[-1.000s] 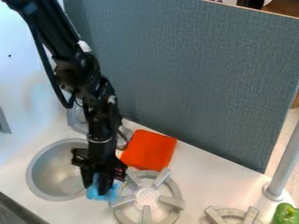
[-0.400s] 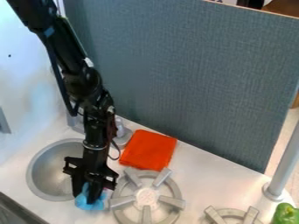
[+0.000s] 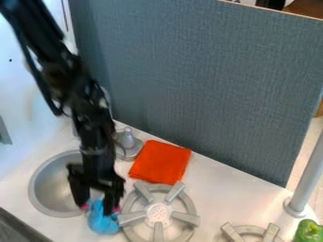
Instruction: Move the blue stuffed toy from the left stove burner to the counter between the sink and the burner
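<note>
While gripper (image 3: 99, 208) is open at blue item (image 3: 103, 220) | wht ctr (image 3: 230, 191) w/ sink (image 3: 52, 189) (rnd) | gray panel (image 3: 202, 80) bhnd

Blue item (image 3: 103, 220), orange-red cloth (image 3: 160, 162), silver-gray burner (image 3: 158, 215), green pepper (image 3: 308, 232).

The black gripper (image 3: 98, 208) is hanging over a soft blue thing (image 3: 102, 223) beside the sink (image 3: 41, 191).
Its two fingers are standing apart at the blue thing's upper end, where pink spots are showing. A silver burner (image 3: 157, 213) is sitting just beside it on the white desk (image 3: 221, 189), an orange cloth (image 3: 160, 162) is lying behind that burner, and a green thing (image 3: 308, 231) is peeking in at the near right corner.
</note>
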Available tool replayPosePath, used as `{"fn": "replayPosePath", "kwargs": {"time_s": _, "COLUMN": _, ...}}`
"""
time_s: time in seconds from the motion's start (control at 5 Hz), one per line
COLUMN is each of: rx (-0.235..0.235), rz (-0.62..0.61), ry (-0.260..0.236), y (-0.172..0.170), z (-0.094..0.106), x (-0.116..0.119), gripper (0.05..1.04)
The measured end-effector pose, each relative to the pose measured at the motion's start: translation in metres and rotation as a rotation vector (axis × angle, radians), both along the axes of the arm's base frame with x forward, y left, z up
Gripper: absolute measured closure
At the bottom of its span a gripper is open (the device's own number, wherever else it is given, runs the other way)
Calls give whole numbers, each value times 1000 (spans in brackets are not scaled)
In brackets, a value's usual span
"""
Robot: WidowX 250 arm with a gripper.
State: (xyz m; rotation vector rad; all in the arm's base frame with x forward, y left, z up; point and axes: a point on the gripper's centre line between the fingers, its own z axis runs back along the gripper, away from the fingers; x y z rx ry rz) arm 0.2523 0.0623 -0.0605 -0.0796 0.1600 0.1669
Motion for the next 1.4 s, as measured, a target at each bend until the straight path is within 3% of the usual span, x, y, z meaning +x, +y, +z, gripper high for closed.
{"fn": "replayPosePath", "kwargs": {"time_s": 0.2, "rx": 71, "rz": 37, "ry": -22, "y": 3, "z": 23, "x": -6, "gripper": 73}}
{"fn": "replayPosePath", "kwargs": {"time_s": 0.4, "rx": 119, "rz": -68, "ry": -48, "y": -22, "z": 43, "x": 3, "gripper": 75}}
{"fn": "replayPosePath", "kwargs": {"time_s": 0.6, "rx": 55, "rz": -234, "ry": -113, "y": -63, "z": 54, "x": 14, "gripper": 78}}
{"fn": "replayPosePath", "kwargs": {"time_s": 0.8, "rx": -25, "rz": -407, "ry": -236, "y": -111, "z": 57, "x": 33, "gripper": 80}}
{"fn": "replayPosePath", "kwargs": {"time_s": 1.2, "rx": -64, "rz": -560, "ry": -240, "y": -181, "z": 36, "x": 35, "gripper": 80}}
{"fn": "replayPosePath", "kwargs": {"time_s": 1.4, "rx": -75, "rz": -577, "ry": -202, "y": -184, "z": 34, "x": 28, "gripper": 80}}
